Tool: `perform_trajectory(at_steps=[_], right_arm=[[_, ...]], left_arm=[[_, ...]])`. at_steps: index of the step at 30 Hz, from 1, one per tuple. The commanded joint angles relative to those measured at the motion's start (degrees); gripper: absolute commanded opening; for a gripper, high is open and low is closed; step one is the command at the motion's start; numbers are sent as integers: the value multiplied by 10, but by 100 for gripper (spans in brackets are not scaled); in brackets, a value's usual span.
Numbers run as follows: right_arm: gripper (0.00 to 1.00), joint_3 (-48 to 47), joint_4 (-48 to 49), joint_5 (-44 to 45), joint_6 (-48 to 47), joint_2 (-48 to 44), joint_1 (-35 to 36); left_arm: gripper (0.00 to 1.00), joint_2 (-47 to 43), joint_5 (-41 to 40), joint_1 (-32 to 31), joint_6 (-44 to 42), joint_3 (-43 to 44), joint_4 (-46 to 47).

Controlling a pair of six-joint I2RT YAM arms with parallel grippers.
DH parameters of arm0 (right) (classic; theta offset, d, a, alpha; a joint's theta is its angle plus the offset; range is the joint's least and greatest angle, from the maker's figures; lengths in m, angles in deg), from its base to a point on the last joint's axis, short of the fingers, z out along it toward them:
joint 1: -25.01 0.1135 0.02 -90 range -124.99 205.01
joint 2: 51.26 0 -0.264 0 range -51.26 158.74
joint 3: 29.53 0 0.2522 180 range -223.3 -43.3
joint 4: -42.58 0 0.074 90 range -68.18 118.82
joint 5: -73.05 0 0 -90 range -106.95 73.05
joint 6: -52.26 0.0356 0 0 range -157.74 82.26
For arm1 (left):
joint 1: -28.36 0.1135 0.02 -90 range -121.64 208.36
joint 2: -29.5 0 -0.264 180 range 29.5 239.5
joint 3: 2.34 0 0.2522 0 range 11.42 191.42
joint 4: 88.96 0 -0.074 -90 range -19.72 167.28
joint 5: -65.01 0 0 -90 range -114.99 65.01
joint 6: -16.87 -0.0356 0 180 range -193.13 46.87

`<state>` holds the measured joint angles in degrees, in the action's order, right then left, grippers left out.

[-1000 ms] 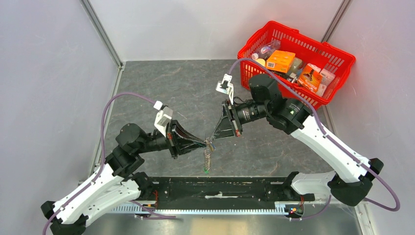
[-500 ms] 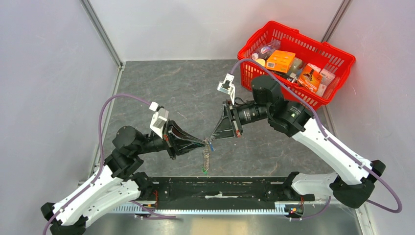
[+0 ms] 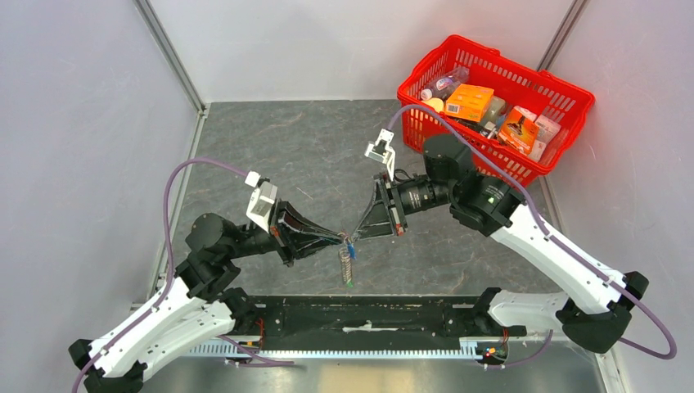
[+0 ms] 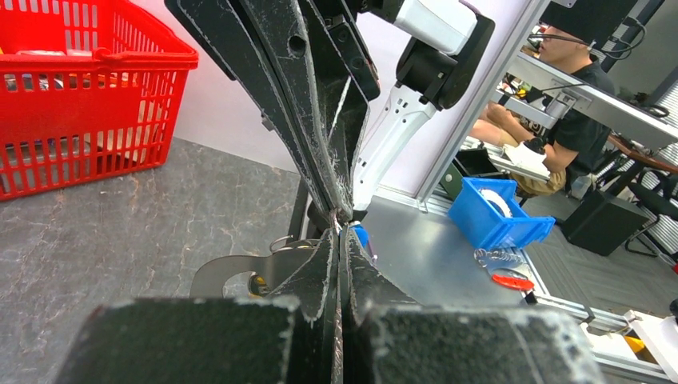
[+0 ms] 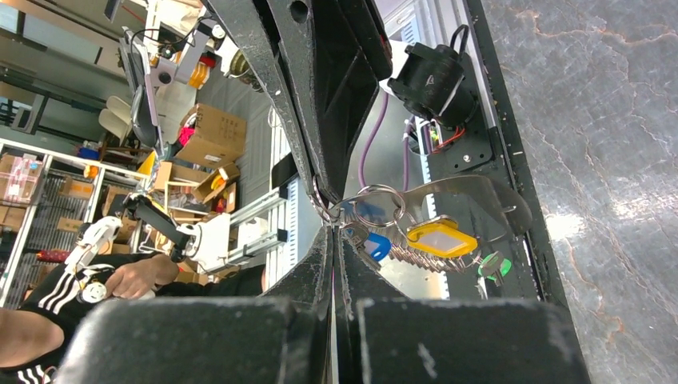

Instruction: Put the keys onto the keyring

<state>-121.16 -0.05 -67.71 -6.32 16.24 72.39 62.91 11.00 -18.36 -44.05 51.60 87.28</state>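
Above the table's near middle, my left gripper (image 3: 343,239) and right gripper (image 3: 354,237) meet tip to tip, both shut. They pinch the keyring (image 3: 347,262) at its metal rings, and the rest hangs below them. In the right wrist view, a large ring (image 5: 376,206) by my gripper (image 5: 332,227) carries a blue-headed key (image 5: 378,246), a yellow tag (image 5: 441,238), a chain (image 5: 416,258), a green tag (image 5: 494,266) and the grey strap (image 5: 480,190). In the left wrist view, my gripper (image 4: 340,229) has the blue key (image 4: 361,235) just right of its tip and the strap (image 4: 240,272) to its left.
A red basket (image 3: 565,92) full of boxes and bottles stands at the back right, close behind the right arm's wrist. White walls enclose the grey table on the left, back and right. The black base rail (image 3: 368,315) runs along the near edge below the hanging keyring.
The left arm's wrist has drawn slightly back to the left and the right wrist has shifted a little right. The tips stay joined and both grips hold; the keyring still hangs.
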Motion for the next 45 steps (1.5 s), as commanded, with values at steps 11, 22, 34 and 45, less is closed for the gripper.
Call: perform_trajectory(at_steps=[11,22,34,45], right_arm=[[2,59,106,-5,49,-29,20],[45,8,40,22,-23,-67,20],[38,-34,5,61,-85,-67,20],[41,-57,8,92,-108,-28,25]], left_arm=[[2,-7,-19,0,44,-23,118],[2,-3,-29,0,111,-58,209],[2,-3,-92,0,183,-106,292],[2,12,-157,0,245,-165,399]])
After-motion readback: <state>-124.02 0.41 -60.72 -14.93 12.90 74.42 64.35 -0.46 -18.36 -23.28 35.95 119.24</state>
